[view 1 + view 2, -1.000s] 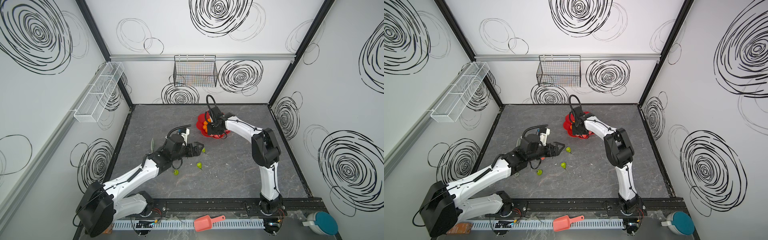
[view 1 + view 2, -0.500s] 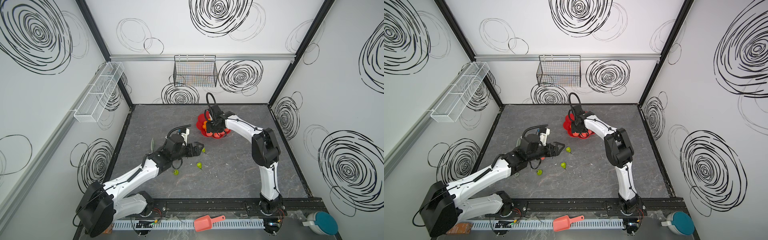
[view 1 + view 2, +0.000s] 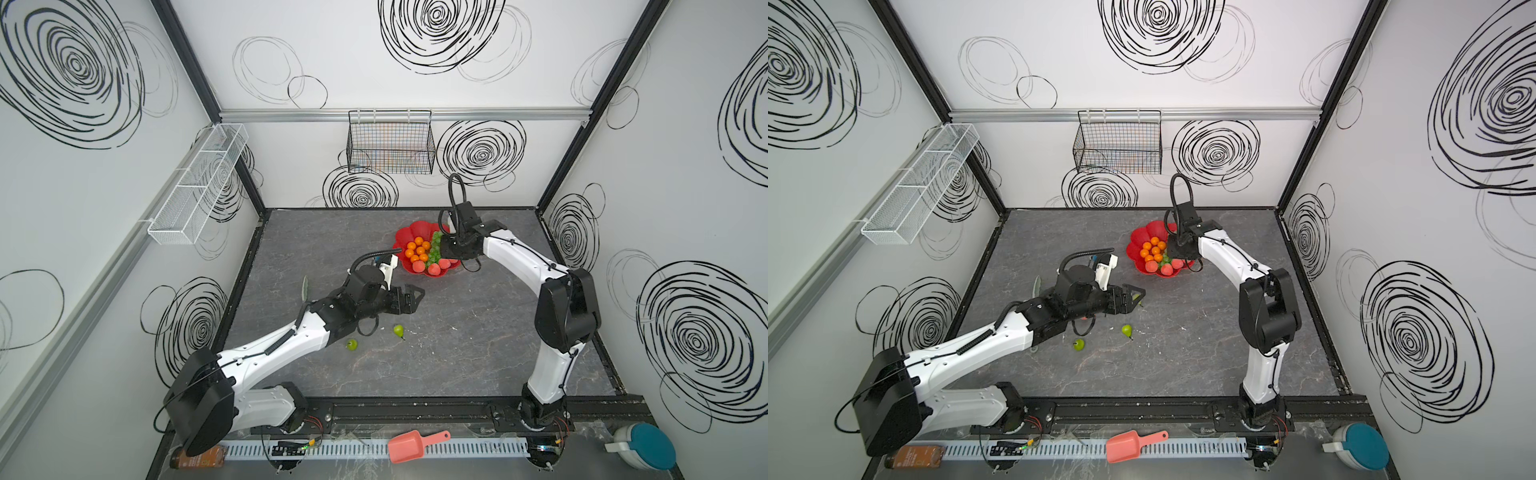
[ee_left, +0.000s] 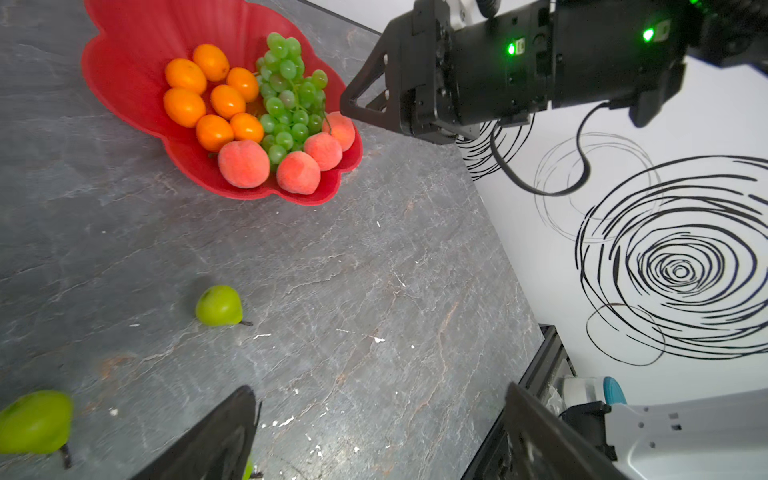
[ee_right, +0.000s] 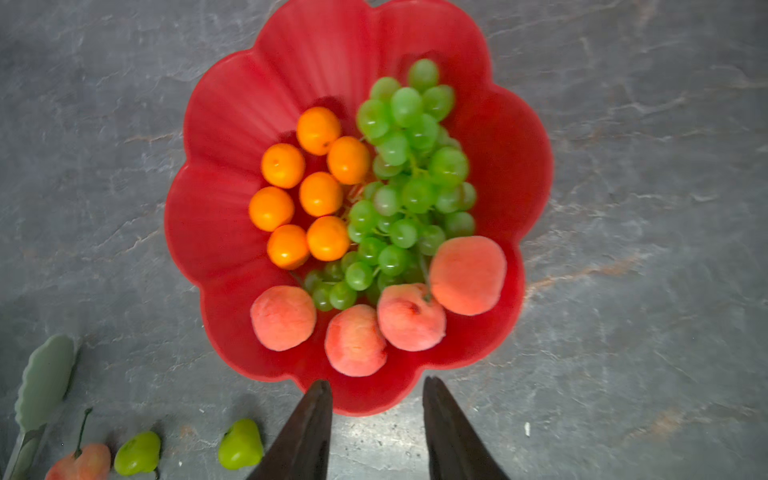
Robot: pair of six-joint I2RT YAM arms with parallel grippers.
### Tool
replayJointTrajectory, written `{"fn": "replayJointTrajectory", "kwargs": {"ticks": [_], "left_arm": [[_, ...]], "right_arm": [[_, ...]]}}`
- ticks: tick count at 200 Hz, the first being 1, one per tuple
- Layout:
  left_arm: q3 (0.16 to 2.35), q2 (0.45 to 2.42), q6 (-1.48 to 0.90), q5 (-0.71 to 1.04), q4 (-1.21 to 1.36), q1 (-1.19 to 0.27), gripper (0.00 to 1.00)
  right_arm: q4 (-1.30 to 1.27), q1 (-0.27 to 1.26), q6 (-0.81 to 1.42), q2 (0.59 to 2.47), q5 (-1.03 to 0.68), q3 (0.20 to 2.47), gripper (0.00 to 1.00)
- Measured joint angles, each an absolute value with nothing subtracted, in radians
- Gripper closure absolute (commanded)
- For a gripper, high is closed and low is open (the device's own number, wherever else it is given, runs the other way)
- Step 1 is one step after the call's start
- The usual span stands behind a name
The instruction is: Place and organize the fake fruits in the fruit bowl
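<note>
Grey marbled tabletop (image 3: 457,353) boxed by white walls scrawled with black spirals. Right of centre in both top views, glossy red flower-shaped plastic bowl (image 3: 420,228), already loaded: small round orange balls (image 5: 320,193), translucent green grape bunch (image 5: 409,183), four fuzzy pink-red peaches (image 5: 355,340) crowding one rim. Not yet in: small green plastic pears (image 3: 398,331) at lower centre, another pear (image 3: 1136,296) right at the left tips, one stray stemmed peach (image 5: 79,461) nearby. Parted, empty right jaws above the peach-side rim; wide-spread left jaws gripping nothing. Likely trouble: clipping that rim and tipping the shallow dish, bumping peaches overboard, squirting a slick pear sideways on closing, knocking arms together near the bowl. No legible writing anywhere; brown bottle (image 3: 199,457) label too small to read.
</note>
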State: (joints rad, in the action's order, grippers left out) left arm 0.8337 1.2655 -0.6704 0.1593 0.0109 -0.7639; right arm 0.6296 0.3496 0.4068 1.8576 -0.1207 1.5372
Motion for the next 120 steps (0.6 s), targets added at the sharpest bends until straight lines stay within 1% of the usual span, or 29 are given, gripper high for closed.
{"fn": "replayJointTrajectory", "kwargs": {"ticks": [45, 120], "left_arm": [[0.889, 1.359, -0.662, 0.161, 0.026, -0.796, 0.04], [0.896, 1.387, -0.662, 0.175, 0.032, -0.796, 0.04]], "right_arm": [[0.619, 0.26, 0.4, 1.865, -0.155, 1.504, 0.67], [0.603, 0.251, 0.385, 1.941, -0.208, 1.507, 0.76]]}}
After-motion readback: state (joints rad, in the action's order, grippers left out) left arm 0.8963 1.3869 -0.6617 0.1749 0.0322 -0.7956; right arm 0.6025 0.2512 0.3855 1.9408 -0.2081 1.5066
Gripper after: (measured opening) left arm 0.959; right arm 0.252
